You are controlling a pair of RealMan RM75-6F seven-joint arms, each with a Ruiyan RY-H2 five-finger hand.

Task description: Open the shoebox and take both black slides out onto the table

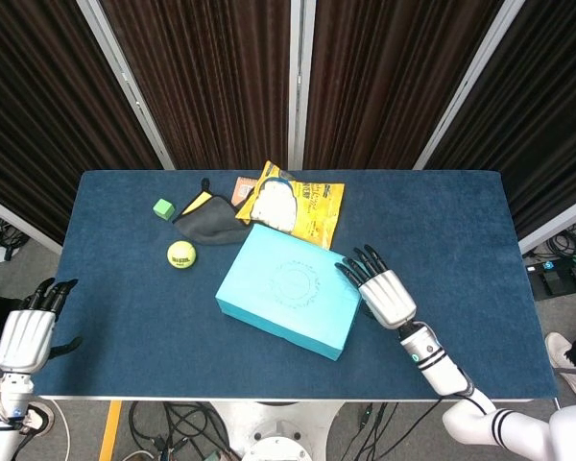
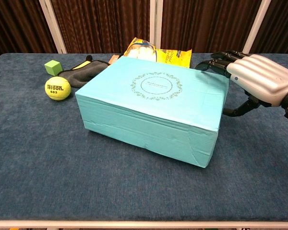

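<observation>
The shoebox (image 2: 151, 112) has its lid down, so whatever lies inside cannot be seen, and no slides show anywhere. The right hand (image 2: 257, 79) reaches the box's far right corner, but from either view I cannot tell whether the fingertips (image 1: 350, 269) actually touch the lid. Its thumb drops behind the box's right side, partly hidden. The left hand (image 1: 26, 331) sits off the surface at the head view's lower left edge, its arm cut off. The box covers the lower edge of the yellow snack bag (image 1: 298, 204); its print is too small to read
</observation>
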